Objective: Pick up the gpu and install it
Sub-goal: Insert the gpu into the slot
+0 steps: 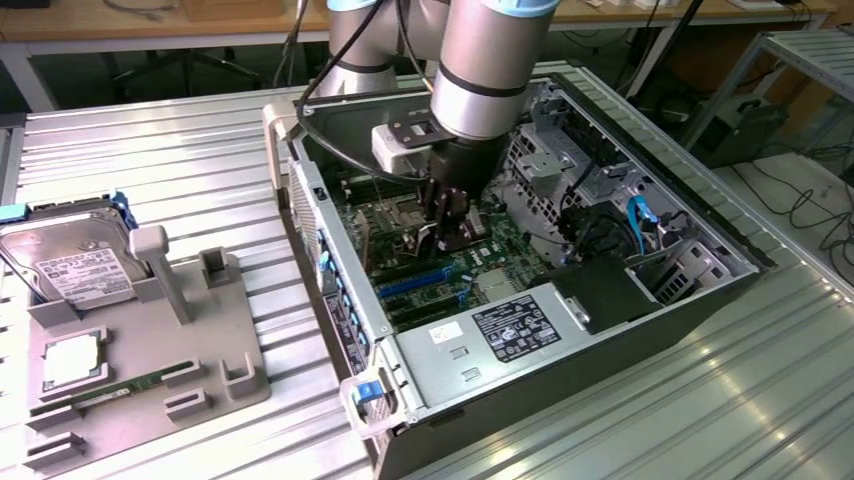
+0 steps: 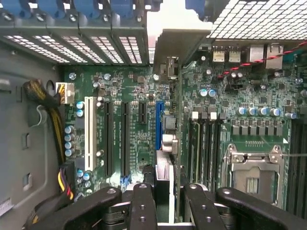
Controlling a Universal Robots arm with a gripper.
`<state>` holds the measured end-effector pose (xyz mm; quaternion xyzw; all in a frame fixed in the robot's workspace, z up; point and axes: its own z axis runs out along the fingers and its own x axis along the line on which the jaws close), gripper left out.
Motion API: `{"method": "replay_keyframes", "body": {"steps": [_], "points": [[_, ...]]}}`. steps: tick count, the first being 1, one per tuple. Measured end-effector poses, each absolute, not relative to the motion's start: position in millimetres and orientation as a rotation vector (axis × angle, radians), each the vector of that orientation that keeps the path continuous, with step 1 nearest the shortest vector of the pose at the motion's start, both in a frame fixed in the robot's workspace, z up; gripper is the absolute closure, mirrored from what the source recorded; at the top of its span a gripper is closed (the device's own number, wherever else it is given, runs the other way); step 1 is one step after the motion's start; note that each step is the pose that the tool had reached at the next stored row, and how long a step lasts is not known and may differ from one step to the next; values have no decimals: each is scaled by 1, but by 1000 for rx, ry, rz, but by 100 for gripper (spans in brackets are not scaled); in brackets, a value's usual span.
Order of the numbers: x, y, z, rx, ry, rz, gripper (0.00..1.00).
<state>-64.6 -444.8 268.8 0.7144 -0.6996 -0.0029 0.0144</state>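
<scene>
Wrist view shows your jaws (image 2: 163,203) clamped on the gpu (image 2: 166,143), held edge-on near the blue slot (image 2: 159,125) on the motherboard (image 2: 139,96), its silver bracket (image 2: 169,48) reaching toward the rear slot openings. To seat it well, I judge you should keep the card upright and parallel to that slot, line the bracket up with its opening, and press straight down without twisting. Count one gpu, one blue slot, one white slot (image 2: 88,132), one open computer case (image 1: 694,215), and on the tabletop (image 1: 174,160) one hard drive (image 1: 67,262) beside one grey parts holder (image 1: 160,340).
</scene>
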Motion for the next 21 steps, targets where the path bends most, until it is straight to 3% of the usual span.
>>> {"method": "replay_keyframes", "body": {"steps": [21], "points": [[-81, -452, 251, 2239, -2187, -7, 72]]}}
